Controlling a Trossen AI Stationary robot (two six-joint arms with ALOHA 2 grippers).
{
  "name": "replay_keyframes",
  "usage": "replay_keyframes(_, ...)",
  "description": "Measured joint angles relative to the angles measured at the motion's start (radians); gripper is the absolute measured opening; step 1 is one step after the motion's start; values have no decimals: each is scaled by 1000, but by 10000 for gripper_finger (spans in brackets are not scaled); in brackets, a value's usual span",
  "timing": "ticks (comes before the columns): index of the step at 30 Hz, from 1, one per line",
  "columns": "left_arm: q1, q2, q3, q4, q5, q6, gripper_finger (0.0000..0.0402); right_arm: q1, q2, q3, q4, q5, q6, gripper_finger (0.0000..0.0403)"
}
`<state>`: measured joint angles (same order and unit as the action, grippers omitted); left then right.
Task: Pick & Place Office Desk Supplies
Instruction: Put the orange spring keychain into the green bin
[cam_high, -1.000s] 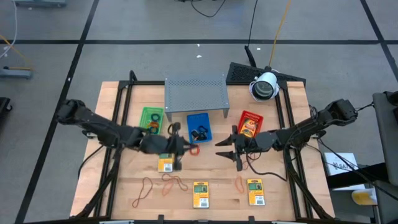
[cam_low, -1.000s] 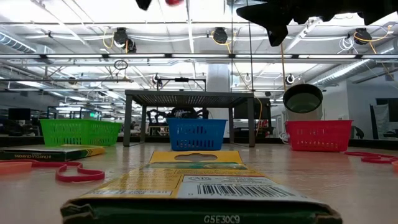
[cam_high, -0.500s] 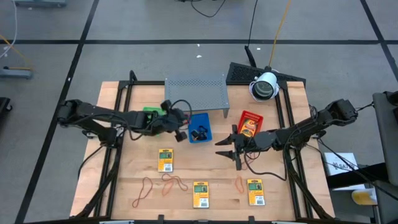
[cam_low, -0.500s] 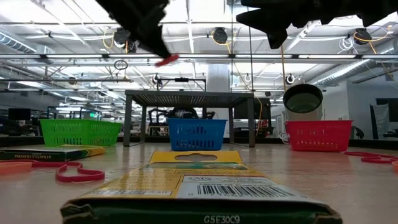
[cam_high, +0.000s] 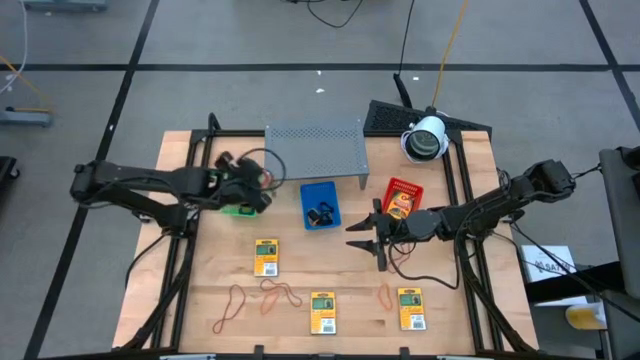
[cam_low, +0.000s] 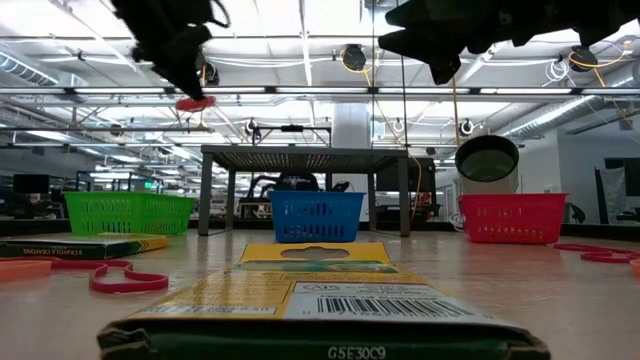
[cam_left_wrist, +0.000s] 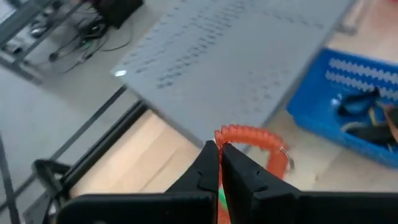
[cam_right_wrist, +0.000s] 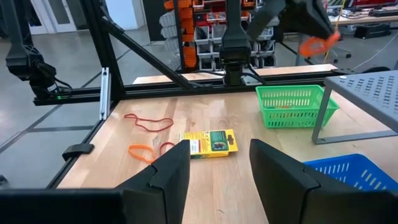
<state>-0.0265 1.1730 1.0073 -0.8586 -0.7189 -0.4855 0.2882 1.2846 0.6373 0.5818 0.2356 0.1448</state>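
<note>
Left gripper (cam_high: 262, 182) above green tray (cam_high: 238, 208), at 10 o'clock of table (cam_high: 200, 300); jaws pinched shut on orange-red rubber band (cam_left_wrist: 255, 140), lifted clear of surface. Right gripper (cam_high: 362, 238) at 3 o'clock of centre, jaws apart, holding nothing. Two yellow packets (cam_high: 265, 257) and loose rubber-band loops (cam_high: 235, 300) along 6 o'clock edge; third packet left of centre.

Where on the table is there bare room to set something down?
Bare wood lies between the blue tray and the middle yellow packet, and left of the rubber-band loops. It is crowded at the back around the green tray, metal shelf and red tray.
</note>
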Motion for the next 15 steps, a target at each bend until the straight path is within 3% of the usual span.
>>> replay_keyframes(5, -9, -60, 0, -142, -17, -158, 6, 0, 0, 0, 0, 0, 0, 155)
replay_keyframes(15, -29, -73, 0, -257, -6, -273, 12, -1, 0, 0, -4, 0, 0, 155)
